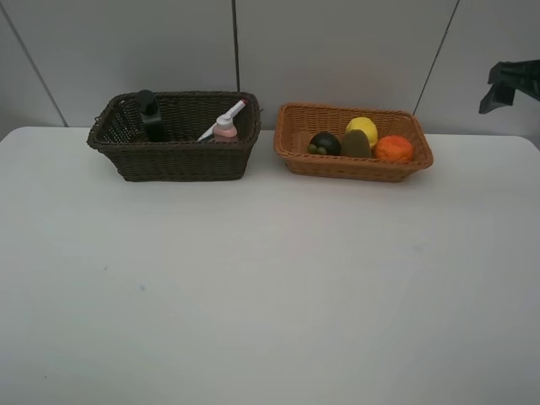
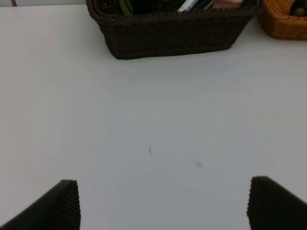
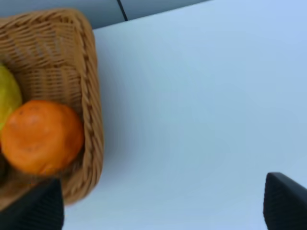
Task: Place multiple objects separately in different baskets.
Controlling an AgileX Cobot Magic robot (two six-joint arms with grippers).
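Note:
The dark brown basket (image 1: 186, 160) stands at the back left and holds a dark green pump bottle (image 1: 152, 116), a pink white-capped bottle (image 1: 225, 131) and a white-pink marker (image 1: 235, 110) leaning across it. To its right, the light orange-tan basket (image 1: 354, 167) holds a mangosteen (image 1: 324, 143), a kiwi (image 1: 355, 144), a lemon (image 1: 363, 128) and an orange (image 1: 394, 148). My left gripper (image 2: 163, 206) is open over bare table, well short of the dark basket (image 2: 172, 33). My right gripper (image 3: 163, 206) is open and empty well above the table, off to the right of the light basket.
The white table (image 1: 270, 287) stretches in front of both baskets. A dark part of the right arm (image 1: 512, 83) shows at the far right edge, above the table. A grey panelled wall stands behind the baskets.

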